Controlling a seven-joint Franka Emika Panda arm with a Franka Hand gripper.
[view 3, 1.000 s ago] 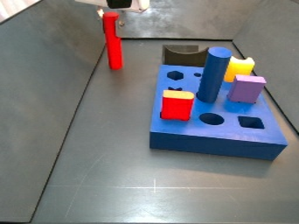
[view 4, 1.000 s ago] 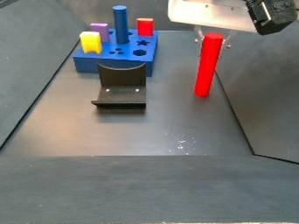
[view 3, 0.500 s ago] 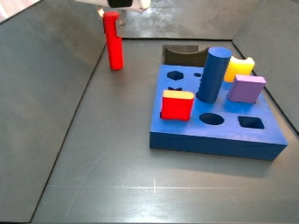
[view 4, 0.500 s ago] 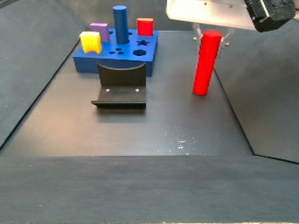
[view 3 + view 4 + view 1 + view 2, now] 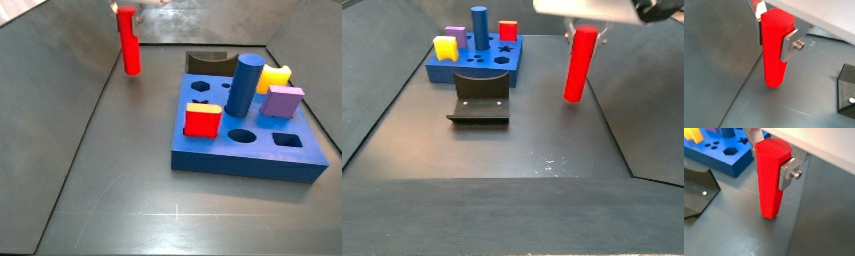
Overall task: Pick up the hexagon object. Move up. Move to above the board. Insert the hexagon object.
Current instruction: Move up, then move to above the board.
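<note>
Gripper (image 5: 769, 159) clamped on the top end of the hexagon object (image 5: 768, 183), silver plates flat against two opposite faces; the rod hangs upright, its foot seemingly just clear of the floor at about 10 o'clock from the board (image 5: 247, 140) in a side view. It looks a stiff, light, matte prism, unlikely to slip. The high hold suits a deep insert, though the long free end could swing, so the faces need squaring to the hexagon hole (image 5: 202, 87).

Gripper (image 5: 587, 25) surroundings open — fixture (image 5: 480, 96) fronts board (image 5: 476, 66)
</note>
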